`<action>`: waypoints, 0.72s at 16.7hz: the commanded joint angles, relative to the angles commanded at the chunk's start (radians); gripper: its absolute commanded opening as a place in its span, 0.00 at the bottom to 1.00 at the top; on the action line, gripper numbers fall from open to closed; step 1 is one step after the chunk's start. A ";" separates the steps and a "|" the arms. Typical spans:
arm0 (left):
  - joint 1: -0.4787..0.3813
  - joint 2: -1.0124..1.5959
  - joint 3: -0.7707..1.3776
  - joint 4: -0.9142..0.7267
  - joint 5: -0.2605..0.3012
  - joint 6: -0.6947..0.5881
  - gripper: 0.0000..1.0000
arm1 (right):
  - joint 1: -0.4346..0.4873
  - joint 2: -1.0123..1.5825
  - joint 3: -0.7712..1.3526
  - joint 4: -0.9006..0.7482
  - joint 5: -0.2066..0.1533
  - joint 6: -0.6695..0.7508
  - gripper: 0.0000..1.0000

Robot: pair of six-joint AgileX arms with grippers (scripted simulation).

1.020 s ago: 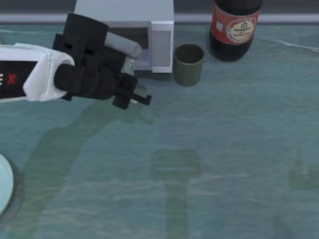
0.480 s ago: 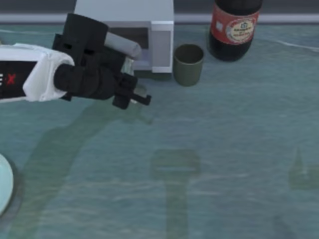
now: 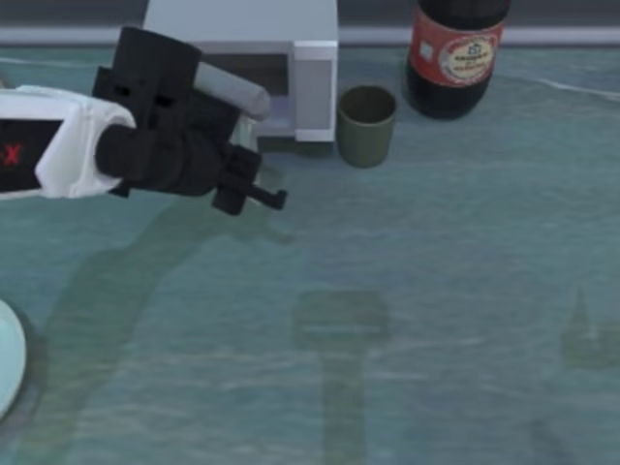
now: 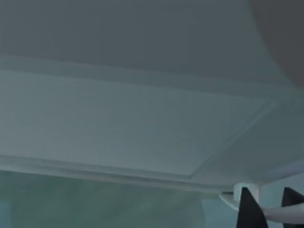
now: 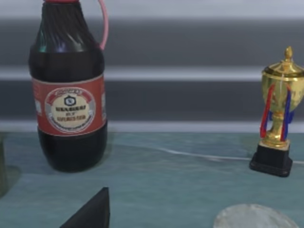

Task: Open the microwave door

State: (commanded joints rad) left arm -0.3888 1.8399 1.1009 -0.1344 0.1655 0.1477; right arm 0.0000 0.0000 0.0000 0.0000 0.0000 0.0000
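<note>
The white microwave (image 3: pixel 242 19) stands at the back of the table, left of centre. Its door (image 3: pixel 237 89) stands swung partly out from the front, and the dark cavity shows behind it. My left gripper (image 3: pixel 254 184) is at the door's free edge. In the left wrist view the door's window panel (image 4: pixel 118 118) fills the picture, and the white bar handle (image 4: pixel 285 216) runs between the two dark fingertips (image 4: pixel 249 211); my left gripper (image 4: pixel 270 209) is shut on it. Only one finger (image 5: pixel 95 211) of my right gripper shows, and the right arm is out of the top view.
An olive cup (image 3: pixel 366 124) stands just right of the microwave, a dark bottle with a red label (image 3: pixel 455 53) beyond it. A white plate (image 3: pixel 8 368) lies at the table's left edge. The right wrist view shows a gold trophy (image 5: pixel 278 118) and a grey stone (image 5: pixel 256 216).
My left gripper has moved a little to the left and to the front with the handle, and the door has swung slightly farther out.
</note>
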 joint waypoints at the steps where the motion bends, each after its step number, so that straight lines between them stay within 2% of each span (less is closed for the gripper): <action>1: 0.005 -0.005 -0.003 0.000 0.009 0.013 0.00 | 0.000 0.000 0.000 0.000 0.000 0.000 1.00; 4: 0.021 -0.012 -0.016 -0.004 0.031 0.045 0.00 | 0.000 0.000 0.000 0.000 0.000 0.000 1.00; 12: 0.021 -0.013 -0.016 -0.004 0.031 0.045 0.00 | 0.000 0.000 0.000 0.000 0.000 0.000 1.00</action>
State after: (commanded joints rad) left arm -0.3678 1.8274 1.0851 -0.1386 0.1969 0.1928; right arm 0.0000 0.0000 0.0000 0.0000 0.0000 0.0000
